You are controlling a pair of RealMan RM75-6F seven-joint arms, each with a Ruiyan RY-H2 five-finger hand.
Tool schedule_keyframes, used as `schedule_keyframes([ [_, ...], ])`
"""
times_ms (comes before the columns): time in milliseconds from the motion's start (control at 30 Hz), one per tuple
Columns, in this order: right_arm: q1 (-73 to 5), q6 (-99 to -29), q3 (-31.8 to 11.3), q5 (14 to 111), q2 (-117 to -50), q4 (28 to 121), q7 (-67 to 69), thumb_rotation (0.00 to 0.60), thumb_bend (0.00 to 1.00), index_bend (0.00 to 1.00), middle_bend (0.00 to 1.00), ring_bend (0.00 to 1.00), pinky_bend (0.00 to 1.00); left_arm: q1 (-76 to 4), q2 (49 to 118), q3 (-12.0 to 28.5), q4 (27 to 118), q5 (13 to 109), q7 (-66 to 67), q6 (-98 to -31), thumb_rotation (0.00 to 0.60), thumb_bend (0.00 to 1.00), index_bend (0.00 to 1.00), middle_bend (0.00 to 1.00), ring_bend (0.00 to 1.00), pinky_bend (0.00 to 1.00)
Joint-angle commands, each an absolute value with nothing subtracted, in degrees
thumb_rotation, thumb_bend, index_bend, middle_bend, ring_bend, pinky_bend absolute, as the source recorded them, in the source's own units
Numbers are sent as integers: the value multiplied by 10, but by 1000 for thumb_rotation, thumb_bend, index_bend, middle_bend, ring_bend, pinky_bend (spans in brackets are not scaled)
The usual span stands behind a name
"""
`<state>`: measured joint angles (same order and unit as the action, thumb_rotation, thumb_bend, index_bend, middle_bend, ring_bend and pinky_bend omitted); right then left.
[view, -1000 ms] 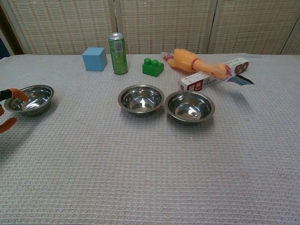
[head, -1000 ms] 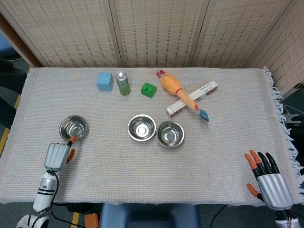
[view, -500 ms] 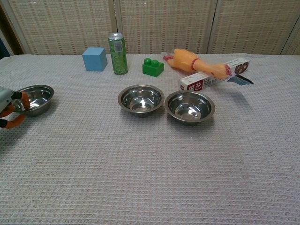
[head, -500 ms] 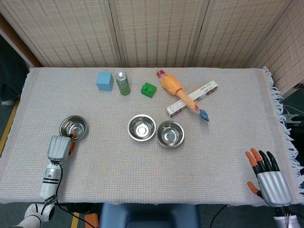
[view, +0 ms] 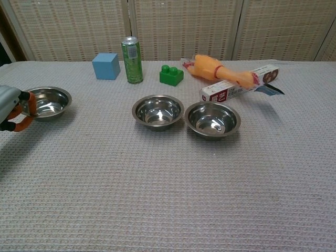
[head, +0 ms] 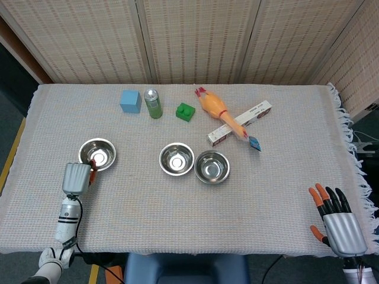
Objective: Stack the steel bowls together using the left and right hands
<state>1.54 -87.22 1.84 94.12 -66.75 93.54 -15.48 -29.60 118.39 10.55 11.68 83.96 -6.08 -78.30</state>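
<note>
The left bowl (head: 97, 154) has slid right, toward the middle, with the left hand (head: 77, 177) moving along at its near rim. Orange fingertips (view: 30, 101) pinch that rim, so the hand has hold of it. Bare cloth (head: 136, 195) lies between it and the middle bowl (head: 176, 159), which touches the right bowl (head: 212, 167). All three bowls are empty. The right hand (head: 339, 220) hovers at the near right corner, fingers spread, holding nothing.

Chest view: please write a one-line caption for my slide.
Left robot hand grips outer steel bowl; two bowls wait mid-table.
</note>
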Motion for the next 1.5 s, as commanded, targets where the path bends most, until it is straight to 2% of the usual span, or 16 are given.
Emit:
schedule_keyframes([
  [33, 15, -872, 19, 941, -667, 936, -154, 600, 128, 0, 0, 0, 0, -310, 1193, 109, 114, 835, -78, -808, 600, 653, 781, 1000, 1000, 1000],
  [267, 16, -876, 18, 940, -663, 937, -146, 600, 128, 0, 0, 0, 0, -351, 1217, 118, 141, 828, -87, -842, 600, 657, 785, 1000, 1000, 1000],
  [433, 14, -870, 18, 934, -661, 938, -144, 600, 128, 0, 0, 0, 0, -378, 1246, 107, 169, 841, -65, -855, 600, 656, 785, 1000, 1000, 1000],
  [733, 13, -867, 17, 927, -653, 940, -130, 600, 128, 0, 0, 0, 0, -416, 1300, 87, 172, 859, -16, -839, 600, 658, 786, 1000, 1000, 1000],
  [1033, 13, -866, 16, 921, -647, 942, -120, 600, 128, 0, 0, 0, 0, -427, 1300, 71, 215, 865, 27, -820, 600, 652, 765, 1000, 1000, 1000],
  [1100, 13, -867, 17, 924, -646, 943, -119, 600, 128, 0, 0, 0, 0, -428, 1300, 67, 218, 863, 39, -804, 600, 636, 694, 1000, 1000, 1000],
  [1267, 13, -870, 19, 928, -644, 942, -116, 600, 128, 0, 0, 0, 0, -428, 1300, 68, 217, 852, 51, -769, 600, 564, 336, 1000, 1000, 1000],
  [1367, 12, -871, 19, 931, -646, 940, -114, 600, 128, 0, 0, 0, 0, -428, 1300, 75, 218, 845, 43, -766, 600, 523, 169, 1000, 1000, 1000],
  [1500, 11, -884, 15, 944, -659, 927, -116, 600, 128, 0, 0, 0, 0, -426, 1294, 77, 228, 851, 23, -795, 600, 487, 34, 1000, 1000, 1000],
])
